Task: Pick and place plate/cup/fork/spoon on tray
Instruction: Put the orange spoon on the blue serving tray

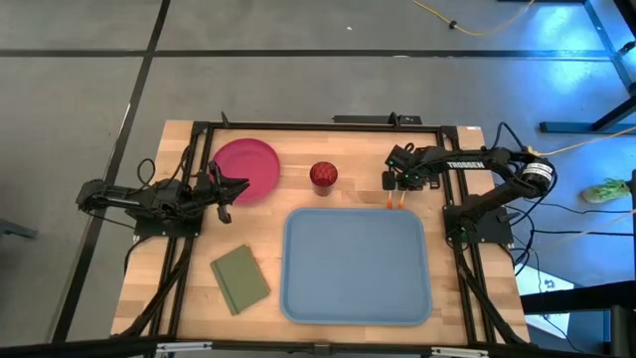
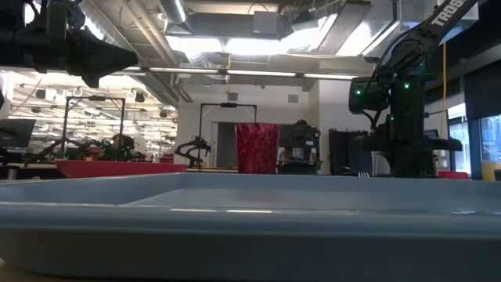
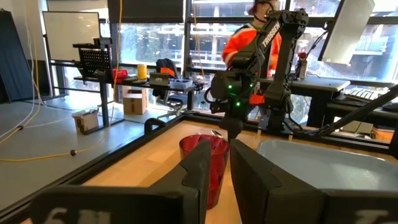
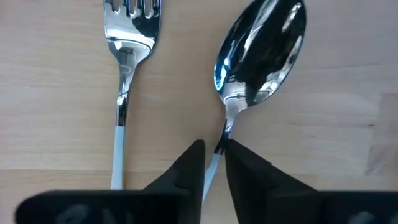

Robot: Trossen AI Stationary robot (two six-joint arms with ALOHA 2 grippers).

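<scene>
In the high view the light-blue tray [image 1: 358, 267] fills the lower centre of the frame, with an olive-green square [image 1: 239, 278] at its lower left (nothing lies on either). Above the tray's upper right corner, the right gripper [image 4: 213, 163] is down over the spoon [image 4: 261, 53], its fingers narrowed around the thin neck of the handle; whether they actually touch it I cannot tell. The fork [image 4: 126, 68] lies just beside the spoon, at an angle to it and apart. Further up, at frame centre, stands the dark-red cup [image 1: 323, 175]. The magenta plate [image 1: 244, 170] sits upper left, the left gripper [image 1: 231, 189] beside its lower left edge with jaws slightly apart, holding nothing.
</scene>
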